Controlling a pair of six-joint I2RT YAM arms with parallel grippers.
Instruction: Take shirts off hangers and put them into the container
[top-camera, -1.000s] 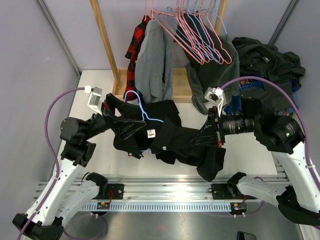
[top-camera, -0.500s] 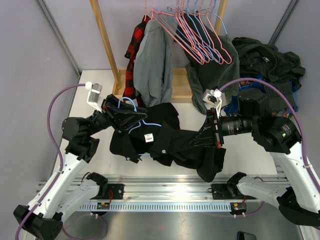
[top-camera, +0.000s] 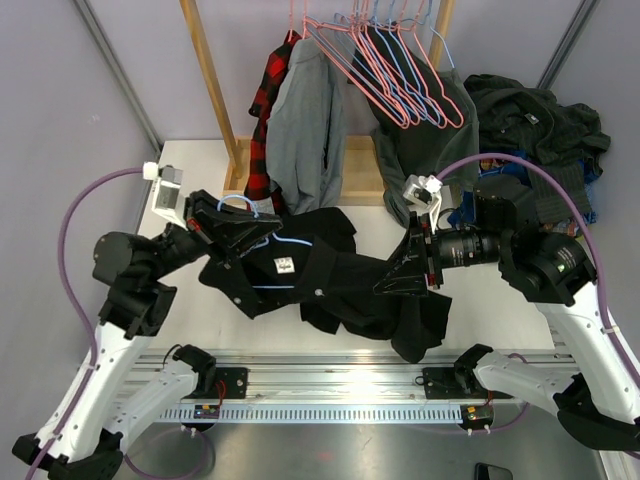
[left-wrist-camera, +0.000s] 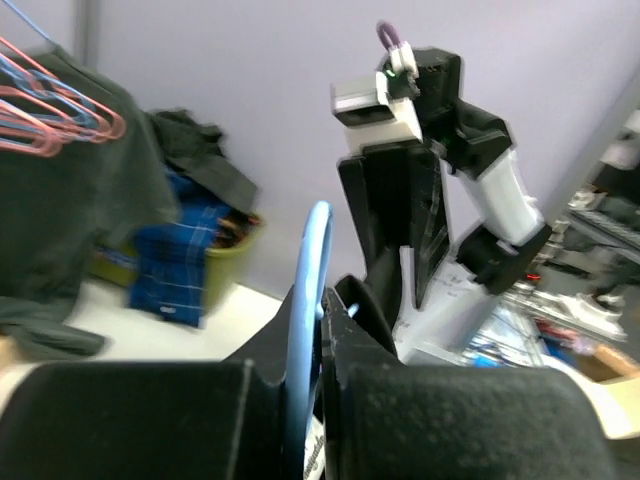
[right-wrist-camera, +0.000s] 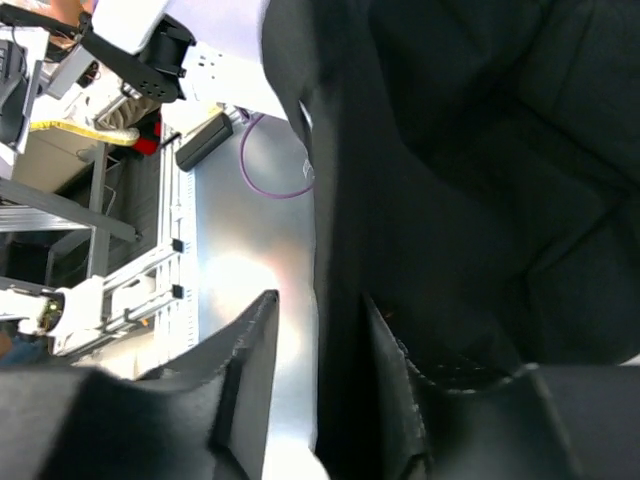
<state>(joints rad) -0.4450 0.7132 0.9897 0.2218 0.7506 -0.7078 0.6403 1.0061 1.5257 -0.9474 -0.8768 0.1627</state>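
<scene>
Black shirt (top-camera: 340, 282) is hanging stretched over the desk (top-camera: 490, 300) between 2 arms. Left pincer (left-wrist-camera: 322, 340) is clamping the blue hanger (left-wrist-camera: 305, 290); right pincer (right-wrist-camera: 320, 305) is sitting apart around fabric. I'd be regripping cloth before sliding that hanger out sideways.

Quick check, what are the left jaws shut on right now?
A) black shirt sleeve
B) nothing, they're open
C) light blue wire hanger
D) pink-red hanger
C: in the left wrist view the light blue hanger runs as a thin wire straight between the shut left jaws.
</scene>
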